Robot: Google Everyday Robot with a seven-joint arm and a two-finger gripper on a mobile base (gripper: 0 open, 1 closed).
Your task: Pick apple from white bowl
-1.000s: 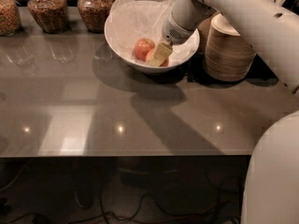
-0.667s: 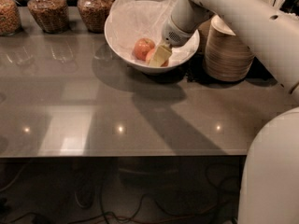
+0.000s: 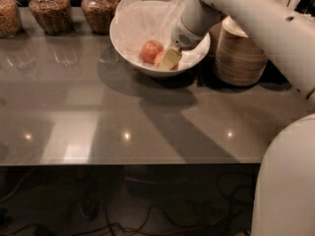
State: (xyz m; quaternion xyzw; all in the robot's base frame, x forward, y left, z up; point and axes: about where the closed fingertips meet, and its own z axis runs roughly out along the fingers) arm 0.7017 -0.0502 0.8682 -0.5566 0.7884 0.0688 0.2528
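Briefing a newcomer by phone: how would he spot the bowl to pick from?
At the back of the grey table, between jars and stacked beige bowls, stands the white bowl, the gripper inside it. Only it is wide, glossy, paper-lined and holds an apple.

The white arm (image 3: 256,21) is extended from the upper right and angled down to the left. The claw (image 3: 171,59) is carried at its end, pointed downward inside the white bowl (image 3: 125,53). The rounded body (image 3: 288,181) is seen at lower right.
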